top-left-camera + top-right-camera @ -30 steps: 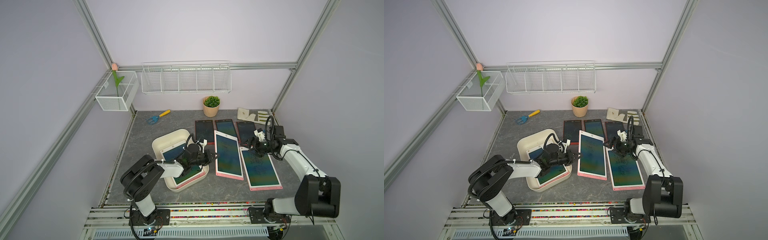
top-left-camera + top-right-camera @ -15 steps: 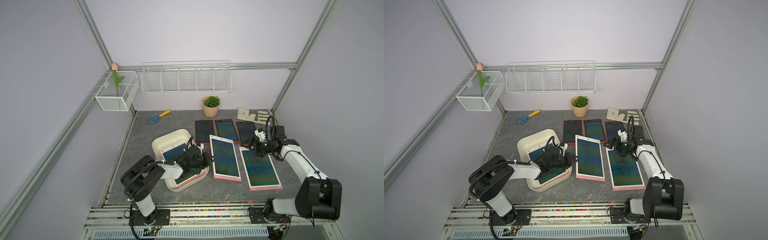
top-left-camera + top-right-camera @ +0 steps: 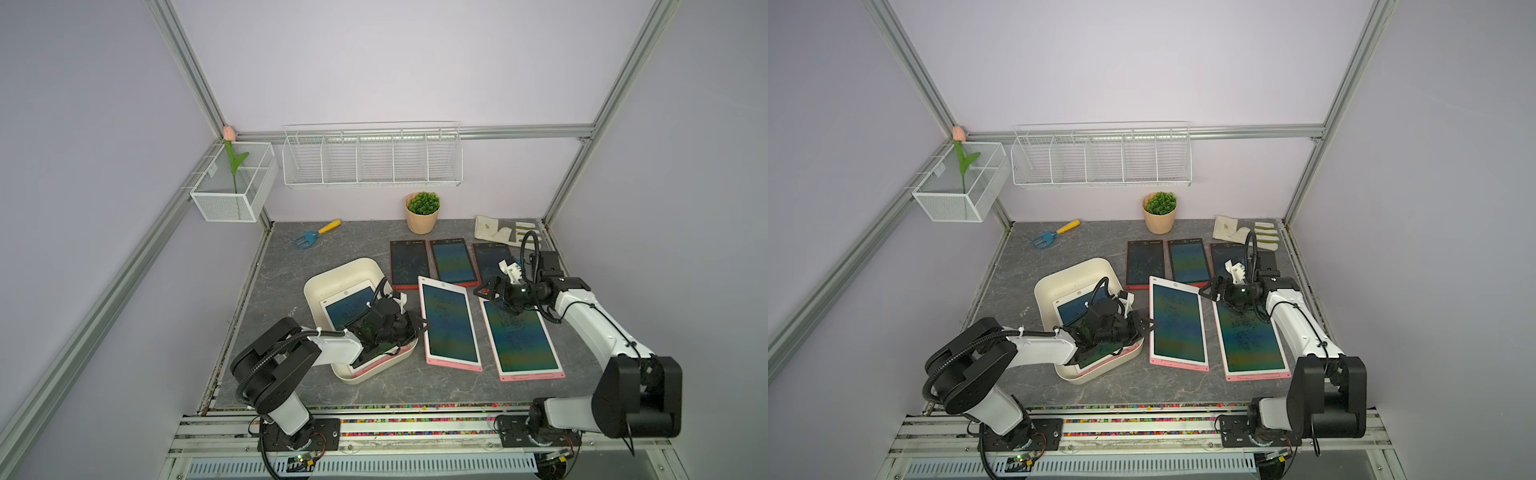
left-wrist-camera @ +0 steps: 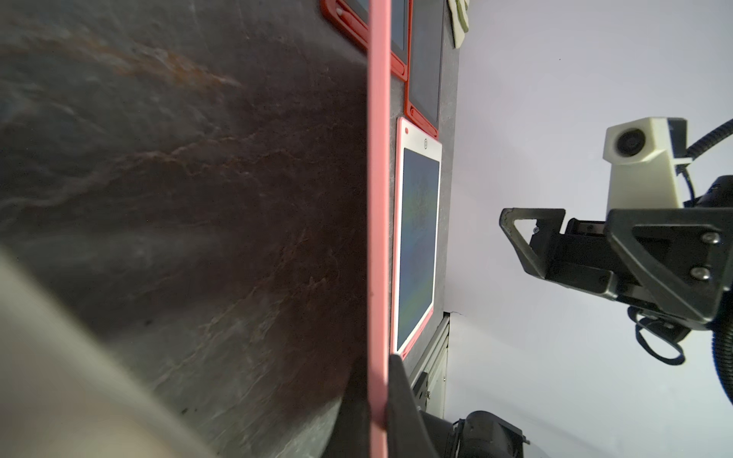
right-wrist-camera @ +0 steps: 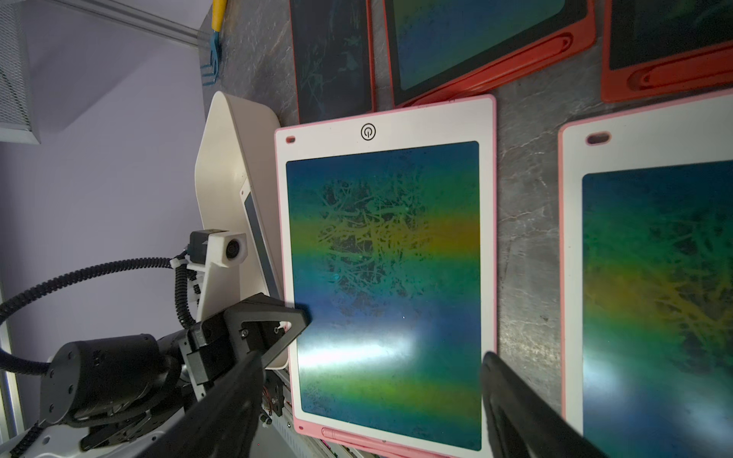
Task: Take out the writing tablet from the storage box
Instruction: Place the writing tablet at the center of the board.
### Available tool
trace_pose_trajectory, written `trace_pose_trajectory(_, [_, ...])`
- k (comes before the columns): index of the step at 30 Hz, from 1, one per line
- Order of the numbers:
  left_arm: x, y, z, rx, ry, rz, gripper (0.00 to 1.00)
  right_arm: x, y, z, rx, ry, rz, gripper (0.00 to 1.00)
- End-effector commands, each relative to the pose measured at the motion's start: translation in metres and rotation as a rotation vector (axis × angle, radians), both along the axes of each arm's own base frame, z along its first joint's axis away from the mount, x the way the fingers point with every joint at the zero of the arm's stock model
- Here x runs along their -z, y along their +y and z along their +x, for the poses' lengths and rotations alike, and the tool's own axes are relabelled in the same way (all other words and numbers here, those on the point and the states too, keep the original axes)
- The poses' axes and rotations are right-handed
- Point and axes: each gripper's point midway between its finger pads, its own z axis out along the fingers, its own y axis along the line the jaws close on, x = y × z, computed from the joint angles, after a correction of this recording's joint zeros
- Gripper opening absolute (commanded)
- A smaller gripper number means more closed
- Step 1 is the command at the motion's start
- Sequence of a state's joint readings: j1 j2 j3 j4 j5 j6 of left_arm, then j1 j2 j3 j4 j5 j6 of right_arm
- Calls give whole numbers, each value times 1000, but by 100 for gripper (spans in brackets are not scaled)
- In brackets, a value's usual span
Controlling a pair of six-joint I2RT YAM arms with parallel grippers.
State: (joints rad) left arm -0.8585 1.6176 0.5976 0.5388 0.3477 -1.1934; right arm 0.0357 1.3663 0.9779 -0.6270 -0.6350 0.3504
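One boxed tablet [image 3: 347, 305] half behind left claw [image 3: 422, 325]

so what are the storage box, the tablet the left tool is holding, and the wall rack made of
Storage box: looks like moulded plastic, cream-white, smooth solid walls, rounded corners, satin sheen.
Held tablet: seemingly plastic, white front frame, pink edge; the dark screen is glossy, mirroring a light glare in the right wrist view. The left tool pinches its edge.
Wall rack: thin white wire, probably coated metal, with open grid and dividers.
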Motion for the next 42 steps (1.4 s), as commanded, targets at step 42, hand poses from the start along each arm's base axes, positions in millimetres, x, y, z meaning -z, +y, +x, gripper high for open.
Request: trace_pose_trajectory(42, [65, 23, -39, 29, 148, 364, 0, 29, 33, -38, -98, -35, -367, 89])
